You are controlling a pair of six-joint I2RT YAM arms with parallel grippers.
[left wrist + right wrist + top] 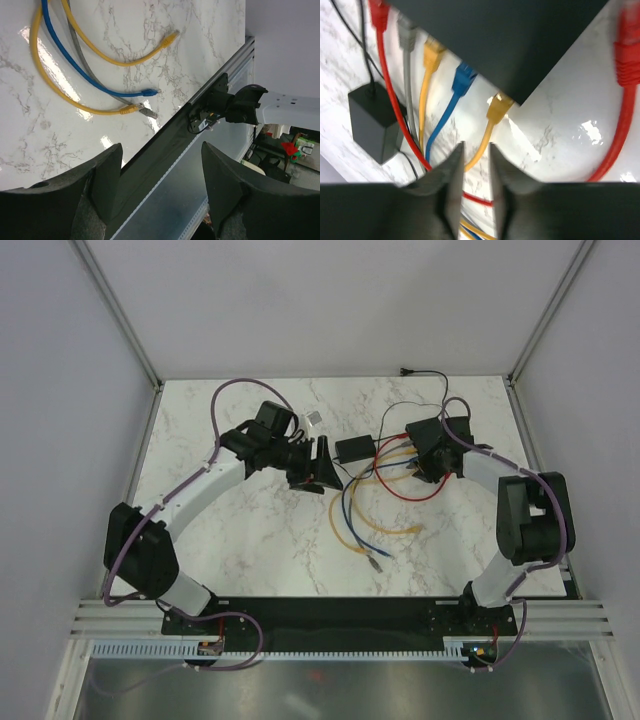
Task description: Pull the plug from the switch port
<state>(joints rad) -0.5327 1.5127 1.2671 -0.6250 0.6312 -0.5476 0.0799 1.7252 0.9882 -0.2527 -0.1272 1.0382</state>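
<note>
Right hand (476, 150) narrowly parted, gripping nothing, just below the yellow plug (499, 107) seated in the switch (510, 40) corner port; left hand (161, 147) wide, empty; we risk pinching the yellow cable (487, 134) instead, w/ latch unpressed, dragging the switch.

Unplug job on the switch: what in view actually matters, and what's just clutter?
Job:
- switch
- plugs seated in its port row

Lying about:
- power brick with its thin cord
- loose cable ends, yellow, blue and grey, not plugged into anything
</note>
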